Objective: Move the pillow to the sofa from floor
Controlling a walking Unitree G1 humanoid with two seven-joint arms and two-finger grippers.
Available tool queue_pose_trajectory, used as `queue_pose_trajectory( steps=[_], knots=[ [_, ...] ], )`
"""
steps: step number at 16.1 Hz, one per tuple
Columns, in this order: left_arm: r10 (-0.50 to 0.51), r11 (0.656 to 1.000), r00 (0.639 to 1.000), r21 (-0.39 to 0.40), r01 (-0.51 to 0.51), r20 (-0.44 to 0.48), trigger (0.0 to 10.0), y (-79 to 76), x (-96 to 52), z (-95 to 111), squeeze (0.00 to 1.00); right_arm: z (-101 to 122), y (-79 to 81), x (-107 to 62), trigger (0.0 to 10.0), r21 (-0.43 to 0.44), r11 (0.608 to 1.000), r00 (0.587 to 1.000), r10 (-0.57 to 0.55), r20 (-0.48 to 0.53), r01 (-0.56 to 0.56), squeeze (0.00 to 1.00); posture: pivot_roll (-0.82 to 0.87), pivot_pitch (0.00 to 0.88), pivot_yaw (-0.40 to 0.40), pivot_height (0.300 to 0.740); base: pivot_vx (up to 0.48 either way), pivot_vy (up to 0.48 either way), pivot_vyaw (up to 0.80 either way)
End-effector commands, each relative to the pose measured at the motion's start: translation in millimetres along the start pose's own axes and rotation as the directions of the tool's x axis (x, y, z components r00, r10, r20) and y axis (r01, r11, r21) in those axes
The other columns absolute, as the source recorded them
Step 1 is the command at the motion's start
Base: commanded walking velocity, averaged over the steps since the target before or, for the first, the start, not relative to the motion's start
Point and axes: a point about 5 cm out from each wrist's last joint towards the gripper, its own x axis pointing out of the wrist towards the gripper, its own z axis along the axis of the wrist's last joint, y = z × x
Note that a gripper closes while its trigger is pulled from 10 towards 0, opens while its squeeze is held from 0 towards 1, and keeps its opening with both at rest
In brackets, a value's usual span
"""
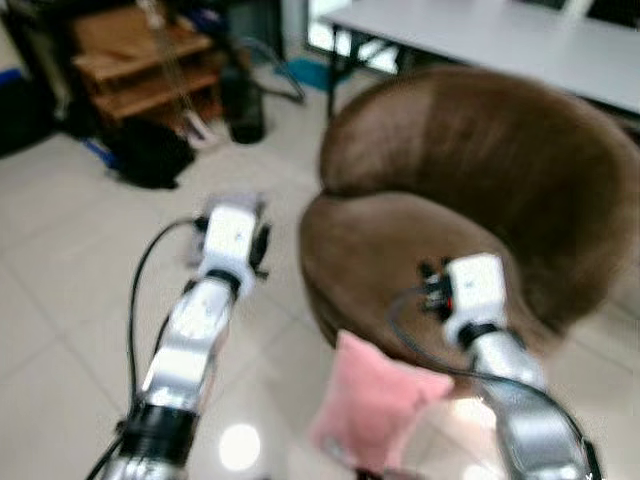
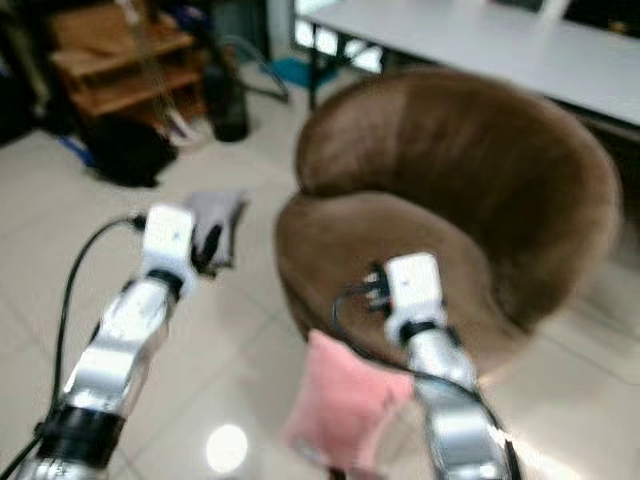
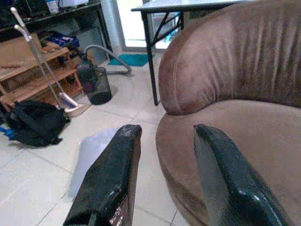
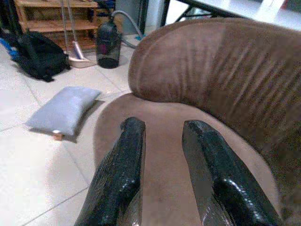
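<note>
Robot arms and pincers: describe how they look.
Both arms are silver metal tubes with black joint collars and white boxy wrist modules; a loose black cable loops along each. The left pincer and right pincer each have two long, glossy black fingers, broad and rounded at the tips.

Black backpack [image 4: 40,59], wooden shelf [image 1: 140,60], grey table [image 1: 500,40]

Pillow [image 4: 63,110] on floor [image 4: 28,165] — left of sofa [image 4: 225,80].

Tiled floor [image 4: 28,155]: grey pillow [image 4: 63,109], brown sofa [image 4: 211,89].
</note>
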Motion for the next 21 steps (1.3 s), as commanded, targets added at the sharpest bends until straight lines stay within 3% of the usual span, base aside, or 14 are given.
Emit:
queue_pose_trajectory(
  steps=[1, 7, 10, 13, 21],
  knots=[
    [0.009, 1.000, 1.000, 0.005, -0.009, 0.014, 10.0, 0.8, 1.1, 4.0, 0.00, 3.1, -2.7, 0.4, 10.0, -0.011, 1.000, 1.000, -0.001, 0.015, 0.001, 0.00, -0.07, 0.034, 0.056, 0.740, 0.000, -0.480, 0.00],
    [0.010, 1.000, 1.000, 0.005, -0.010, 0.017, 10.0, 0.9, 1.1, 4.2, 0.00, 3.2, -1.5, 0.8, 10.0, -0.018, 1.000, 1.000, 0.007, 0.016, -0.007, 0.00, -0.06, 0.034, 0.054, 0.740, 0.000, -0.480, 0.00],
    [-0.040, 0.999, 0.996, 0.020, 0.039, 0.082, 10.0, -3.7, -6.9, 3.8, 0.00, 3.2, 0.1, 0.8, 10.0, 0.008, 1.000, 1.000, 0.010, 0.017, -0.010, 0.00, -0.06, 0.034, 0.054, 0.740, 0.000, 0.000, 0.00],
    [-0.031, 0.999, 0.994, -0.015, 0.033, 0.102, 10.0, -2.5, -14.2, -0.1, 0.00, 3.0, 1.7, 0.0, 10.0, 0.014, 1.000, 1.000, 0.022, 0.012, -0.022, 0.00, -0.07, 0.034, 0.053, 0.740, 0.000, 0.000, 0.00],
    [-0.028, 0.998, 0.985, -0.052, 0.037, 0.173, 10.0, -0.9, -23.3, 3.8, 0.00, 2.6, 8.4, -1.2, 10.0, 0.024, 0.998, 0.998, 0.056, 0.013, -0.056, 0.00, -0.06, 0.035, 0.045, 0.656, 0.000, 0.000, 0.00]
  ],
)
